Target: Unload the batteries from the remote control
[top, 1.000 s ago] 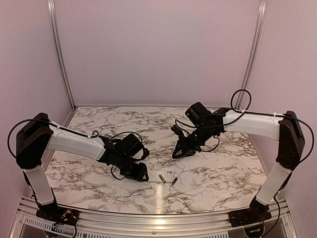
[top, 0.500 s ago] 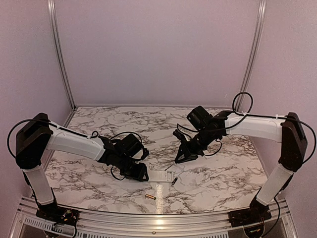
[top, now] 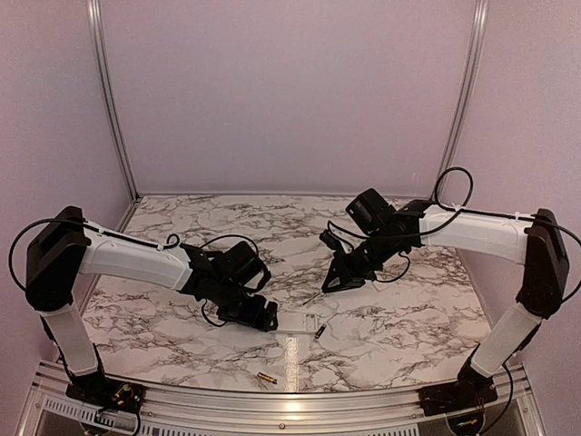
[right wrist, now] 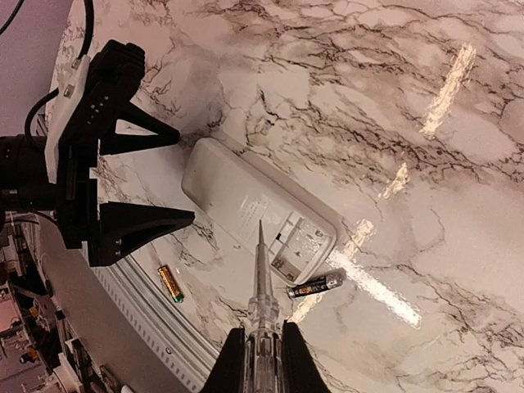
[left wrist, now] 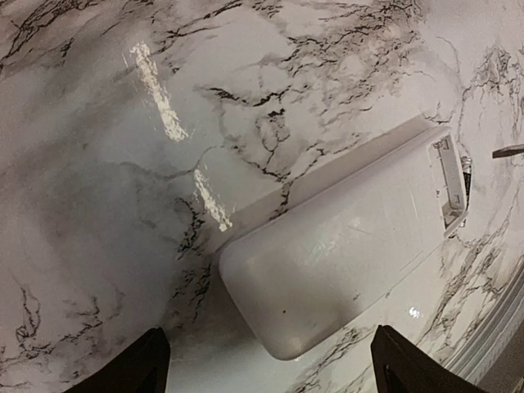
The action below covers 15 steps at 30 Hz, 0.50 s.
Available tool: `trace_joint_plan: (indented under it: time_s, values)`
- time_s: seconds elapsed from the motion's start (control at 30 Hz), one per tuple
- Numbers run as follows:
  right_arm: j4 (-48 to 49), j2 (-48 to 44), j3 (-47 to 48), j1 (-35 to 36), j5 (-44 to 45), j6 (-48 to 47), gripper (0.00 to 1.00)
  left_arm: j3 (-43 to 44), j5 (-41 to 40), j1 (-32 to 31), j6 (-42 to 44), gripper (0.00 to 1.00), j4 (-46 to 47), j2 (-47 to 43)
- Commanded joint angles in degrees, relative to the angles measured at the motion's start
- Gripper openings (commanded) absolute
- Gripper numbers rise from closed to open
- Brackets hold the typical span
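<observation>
Left jaws gape at the remote control (right wrist: 246,201), right jaws pinch the rod (right wrist: 262,278) (battery (right wrist: 315,285) label unreadable).

High rear overview, close wrist views sharing remote control (left wrist: 344,246)

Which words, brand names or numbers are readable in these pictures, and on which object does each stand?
None can be read.
Dark battery: pale marks on its side, too small to read.
Golden battery: no legible marking.
Remote control: plain white, no text visible.
</observation>
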Motion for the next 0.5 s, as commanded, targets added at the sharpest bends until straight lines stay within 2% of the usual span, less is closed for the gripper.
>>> trace_joint_plan:
  time_s: [0.0, 0.17, 0.27, 0.47]
  values:
    - [0.49, -2.9, 1.31, 0.08, 2.08, -0.57, 0.0, 3.79, -5.64, 0.16, 4.97, 0.93, -7.37, -3.12]
    - [-0.64, -4.06, 2.32, -0.3, 2.19, -0.9, 0.0, 5.24, -9.07, 0.13, 17.49, 0.94, -8.75, -8.81]
    - [-1.16, -4.47, 3.08, -0.35, 0.82, -1.1, 0.0, 4.59, -4.54, -0.43, 25.64, 0.94, -7.24, -13.24]
    - [-0.54, -4.84, 4.47, -0.21, -6.4, -0.19, 0.0, 1.84, -1.72, -4.14, 41.77, 0.92, -1.33, -20.41]
